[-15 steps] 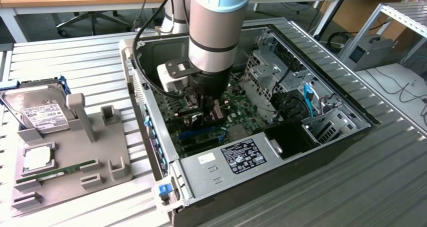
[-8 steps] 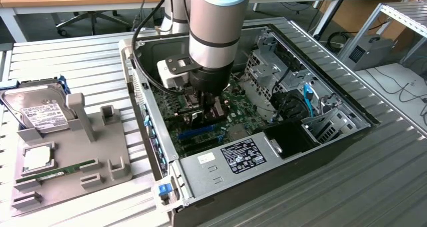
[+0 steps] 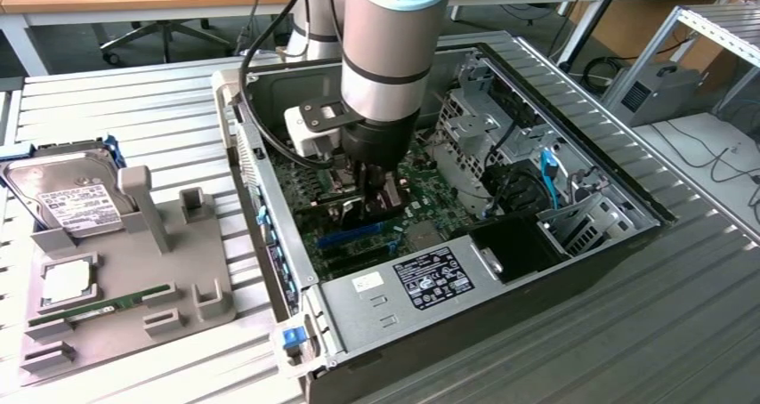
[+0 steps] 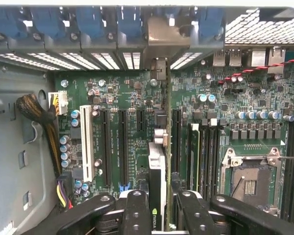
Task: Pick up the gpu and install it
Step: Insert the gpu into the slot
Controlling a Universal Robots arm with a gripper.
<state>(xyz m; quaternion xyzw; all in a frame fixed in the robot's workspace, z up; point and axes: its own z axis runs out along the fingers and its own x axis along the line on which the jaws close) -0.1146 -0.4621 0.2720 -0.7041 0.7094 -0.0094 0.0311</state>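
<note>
In the exterior view, the computer case [image 3: 618,186] lies open on the metal table [image 3: 665,333]. The arm reaches down into the middle of the case. Its gripper [image 3: 370,201] is opening around the gpu [image 3: 333,210], which stands on its edge just above the motherboard [image 3: 422,186]. A grey holder [image 3: 178,270] with a hard drive [image 3: 66,195] stands by the table's edge, well apart from the case.

In the wrist view, the card is seen edge-on between the black fingers [image 4: 137,210]. It runs along a black slot [image 4: 176,139] toward the rear wall of the case. Whether it already sits in the slot cannot be told.

The card is probably light and stiff, but fragile. It seems best to hold it by the cooler and the upper edge, away from the contacts, and to keep it straight, because a tilt may stress the slot.
</note>
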